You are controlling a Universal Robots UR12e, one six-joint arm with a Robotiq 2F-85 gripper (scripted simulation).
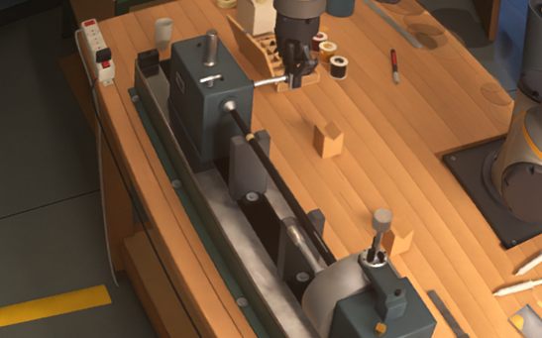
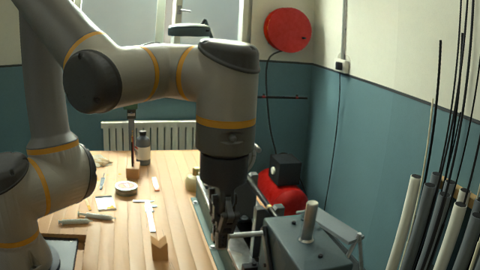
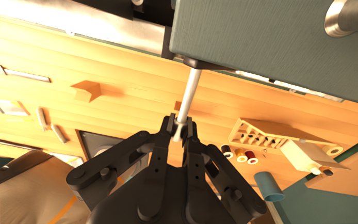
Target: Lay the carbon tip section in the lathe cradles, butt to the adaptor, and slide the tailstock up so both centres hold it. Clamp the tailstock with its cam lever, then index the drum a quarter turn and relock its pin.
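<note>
The tailstock's cam lever (image 1: 271, 82) (image 2: 245, 234) (image 3: 186, 99) is a short steel rod sticking out sideways from the grey tailstock block (image 1: 205, 93) (image 2: 307, 247), and I grip its free end in my closed gripper (image 1: 294, 80) (image 2: 224, 240) (image 3: 179, 129). The black carbon tip section (image 1: 279, 184) lies along the lathe bed in two grey cradles (image 1: 250, 163). One end meets the tailstock centre (image 1: 229, 106). The other end runs to the adaptor (image 1: 302, 247) at the pale drum (image 1: 330, 291). The drum's pin knob (image 1: 380, 227) stands upright on the headstock (image 1: 380, 330).
Behind the tailstock lie a wooden parts tray (image 1: 271, 56), thread spools (image 1: 327, 53), a white box (image 1: 254, 10) and a tape roll (image 1: 227, 0). Two wooden V-blocks (image 1: 328, 139) stand on the bench beside the lathe. My arm's base (image 1: 534, 172) is at the right.
</note>
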